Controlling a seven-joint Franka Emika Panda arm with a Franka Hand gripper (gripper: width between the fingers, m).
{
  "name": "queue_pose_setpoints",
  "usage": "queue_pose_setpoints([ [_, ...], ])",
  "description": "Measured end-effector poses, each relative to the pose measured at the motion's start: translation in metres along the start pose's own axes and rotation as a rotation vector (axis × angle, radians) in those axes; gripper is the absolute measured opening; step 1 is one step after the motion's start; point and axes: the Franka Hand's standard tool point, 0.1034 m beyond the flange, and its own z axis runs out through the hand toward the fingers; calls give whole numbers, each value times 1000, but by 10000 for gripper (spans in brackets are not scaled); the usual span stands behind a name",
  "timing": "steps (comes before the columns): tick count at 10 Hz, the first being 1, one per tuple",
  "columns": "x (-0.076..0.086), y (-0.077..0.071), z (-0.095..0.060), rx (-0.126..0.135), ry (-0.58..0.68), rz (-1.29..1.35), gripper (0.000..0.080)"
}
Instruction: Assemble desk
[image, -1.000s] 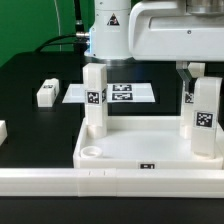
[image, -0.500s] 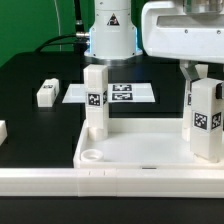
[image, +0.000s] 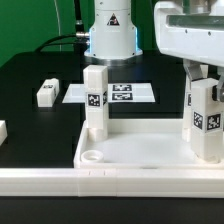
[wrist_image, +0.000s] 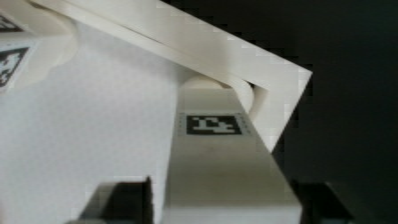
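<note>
The white tabletop lies tray-side up at the front of the table. One white leg stands upright in its far corner on the exterior view's left. My gripper is shut on the top of a second leg, which stands in the near corner on the exterior view's right. In the wrist view the gripper has a dark finger on each side of this leg, above the tabletop's floor. A round socket at the near corner on the exterior view's left is empty.
A loose leg lies on the black table at the exterior view's left, another at the frame edge. The marker board lies behind the tabletop. A long white rail runs along the front. The robot base stands behind.
The gripper body has turned in place, and the held leg has turned about its own axis, so its tag faces more sideways. The leg stays in its corner.
</note>
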Motion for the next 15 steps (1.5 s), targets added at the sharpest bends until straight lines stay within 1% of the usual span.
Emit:
queue_pose_setpoints([
  [1,-1,2,0,-20,-3,-35,526],
  [2,-1,1,0,-25,-6,-110,610],
  [3,-1,1,0,-25,-7,-214,610],
  [4,-2,1,1,-26,-8,-323,641],
  [5,-2,1,1,-32,-2,-422,647],
  [8,-1,1,1,-38,-1,-720,648],
  [10,2,2,1,-38,-3,-872,648],
  [12,2,2,0,-48,2,-1002,648],
  [15,3,2,-1,-49,-1,-1149,648],
])
